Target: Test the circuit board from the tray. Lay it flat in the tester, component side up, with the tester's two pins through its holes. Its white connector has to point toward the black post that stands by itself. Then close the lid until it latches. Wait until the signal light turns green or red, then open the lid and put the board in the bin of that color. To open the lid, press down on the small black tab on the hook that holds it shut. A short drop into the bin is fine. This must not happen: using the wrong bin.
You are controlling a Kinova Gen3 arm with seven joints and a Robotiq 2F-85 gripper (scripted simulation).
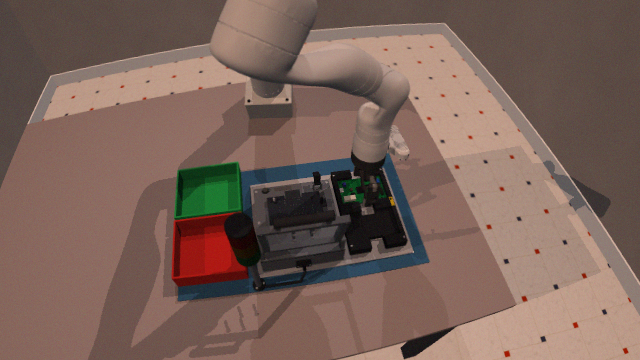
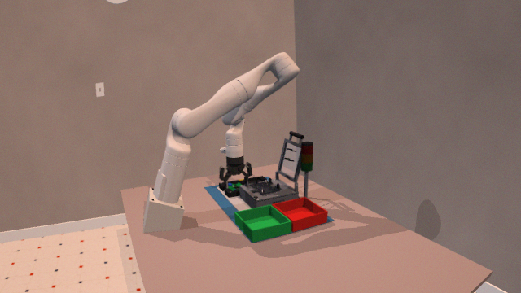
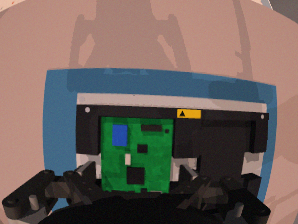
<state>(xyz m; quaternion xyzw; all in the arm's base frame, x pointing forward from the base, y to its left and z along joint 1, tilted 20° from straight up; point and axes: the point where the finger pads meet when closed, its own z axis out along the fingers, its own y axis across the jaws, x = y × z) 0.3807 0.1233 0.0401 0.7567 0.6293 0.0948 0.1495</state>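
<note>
The green circuit board [image 1: 348, 188] [image 3: 112, 172] lies component side up in the left half of the black tray [image 1: 378, 229] [image 3: 187, 137] in the wrist view. Its white connector [image 1: 349, 198] faces the tester in the top view. My gripper [image 1: 369, 201] [image 2: 237, 182] [image 3: 137, 173] is open and empty, pointing down low over the board, one finger toward each side of it. The tester [image 1: 259, 205] [image 2: 261, 200] has its lid [image 1: 300, 241] [image 2: 290, 159] standing open. The signal light [image 1: 242, 241] [image 2: 307, 156] looks unlit. The pins cannot be made out clearly.
The green bin [image 1: 207, 192] [image 2: 262, 224] and the red bin [image 1: 204, 250] [image 2: 300, 213] stand side by side beyond the tester from the tray. The upright lid and the light's pole [image 1: 256, 275] [image 2: 306, 184] rise as obstacles. Both bins look empty.
</note>
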